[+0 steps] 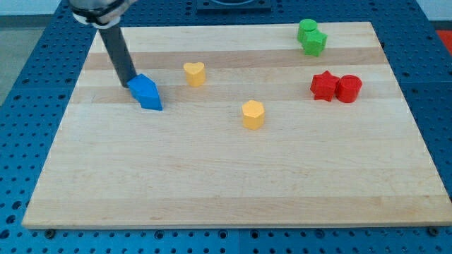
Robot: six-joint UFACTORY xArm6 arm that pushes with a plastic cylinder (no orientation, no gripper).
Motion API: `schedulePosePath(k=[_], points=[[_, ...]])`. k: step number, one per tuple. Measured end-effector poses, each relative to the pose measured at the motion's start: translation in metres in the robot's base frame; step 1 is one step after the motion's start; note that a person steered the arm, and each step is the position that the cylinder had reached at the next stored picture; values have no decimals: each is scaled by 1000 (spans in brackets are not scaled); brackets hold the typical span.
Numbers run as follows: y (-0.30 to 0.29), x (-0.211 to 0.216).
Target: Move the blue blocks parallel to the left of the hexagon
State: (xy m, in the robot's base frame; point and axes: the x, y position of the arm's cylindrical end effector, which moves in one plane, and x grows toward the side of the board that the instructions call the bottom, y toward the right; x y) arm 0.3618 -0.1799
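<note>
My tip (130,83) touches the upper-left edge of the blue blocks (146,92), bunched together on the wooden board (212,176), well left of the yellow hexagon (253,114).

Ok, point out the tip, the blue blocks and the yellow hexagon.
my tip (130,84): camera view, rod's very end, touching the blue blocks.
blue blocks (147,92): camera view, top face.
yellow hexagon (253,111): camera view, top face.

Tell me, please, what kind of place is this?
Probably a robotics lab bench: a wooden board on a blue perforated table, small coloured blocks, and my tip touching the blue blocks.
</note>
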Motion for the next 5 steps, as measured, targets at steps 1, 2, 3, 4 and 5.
schedulePosePath(k=[1, 2, 3, 4, 5], points=[[40, -3], [41, 4], [38, 5], [30, 5], [36, 5]])
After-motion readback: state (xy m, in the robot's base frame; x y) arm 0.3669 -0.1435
